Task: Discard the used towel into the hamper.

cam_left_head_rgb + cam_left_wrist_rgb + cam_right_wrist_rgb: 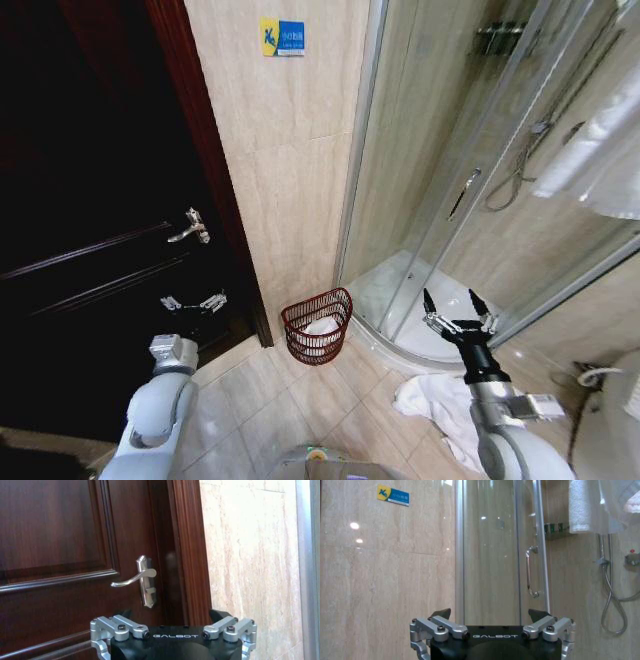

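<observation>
**Bathroom corner, towel on the floor**

Tiled floor (250,395) meets a dark door (90,200) and glass shower (470,150). White towel (435,400) lies beside the right arm. Hamper (317,326) stands against the wall between them. Right gripper (458,306) hovers, jaws spread; left gripper (193,301) faces the door, jaws spread.

Colours you've got: hamper (317,327) dark red-brown, thin vertical bars, something white inside. Towel (437,400) on the floor white. Door (90,190) dark mahogany, silver handle (189,230). Wall (290,150) beige, faint vertical veining; sign (282,38) blue and yellow. Floor tiles (250,400) beige. Both grippers, left (193,301) and right (455,307), silver with black fingertips.
</observation>
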### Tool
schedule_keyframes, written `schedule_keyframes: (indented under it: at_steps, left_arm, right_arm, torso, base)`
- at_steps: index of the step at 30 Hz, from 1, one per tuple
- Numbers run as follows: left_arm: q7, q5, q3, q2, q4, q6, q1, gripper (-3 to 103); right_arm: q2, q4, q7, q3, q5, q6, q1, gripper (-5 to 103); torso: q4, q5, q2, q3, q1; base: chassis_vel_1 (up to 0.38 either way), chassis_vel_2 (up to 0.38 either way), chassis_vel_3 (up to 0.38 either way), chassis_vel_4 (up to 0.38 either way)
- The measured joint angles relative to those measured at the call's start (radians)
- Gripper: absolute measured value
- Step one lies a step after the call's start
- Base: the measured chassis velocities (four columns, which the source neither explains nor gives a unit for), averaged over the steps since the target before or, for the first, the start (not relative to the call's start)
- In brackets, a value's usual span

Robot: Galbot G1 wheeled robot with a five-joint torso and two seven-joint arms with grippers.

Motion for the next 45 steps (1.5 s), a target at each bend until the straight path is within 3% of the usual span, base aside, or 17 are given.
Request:
schedule_keyframes:
  at_steps: [45]
  left_arm:
    - [0.001, 0.0, 0.001, 0.0, 0.002, -0.001, 0.0, 100]
  right_arm:
    - [-0.013, -0.018, -0.006, 0.011, 0.004, 0.01, -0.003, 100]
  torso:
    - [0.0, 0.0001, 0.0, 0.0, 0.0]
  base:
    - [-0.041, -0.044, 0.043, 0.04]
